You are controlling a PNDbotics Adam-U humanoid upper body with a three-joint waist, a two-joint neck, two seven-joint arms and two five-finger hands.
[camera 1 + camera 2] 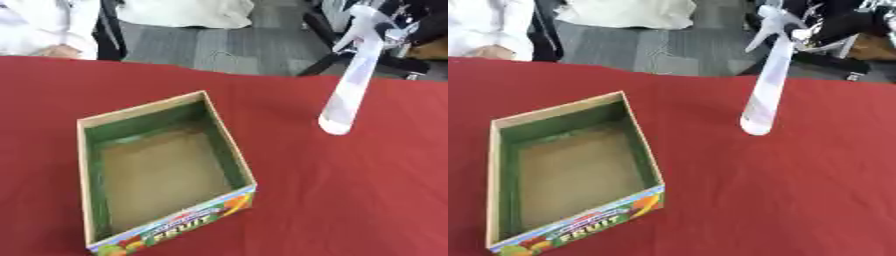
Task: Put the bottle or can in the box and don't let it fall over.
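Note:
A tall white bottle (350,85) with a trigger-like top hangs tilted above the red table, its base lowest and pointing toward me. My right hand (826,29), black with silver parts, comes in from the upper right corner and is shut on the bottle's top. The open cardboard box (225,146), green inside with a brown floor and a "FRUIT" label on its near wall, stands on the table left of the bottle with nothing in it. The bottle's base is clear of the box, to the right of its far right corner. My left hand shows in no view.
The red tablecloth (350,200) spreads wide to the right of and in front of the box. Beyond the table's far edge lie grey floor, a black chair base (398,65) and a white cloth (188,12).

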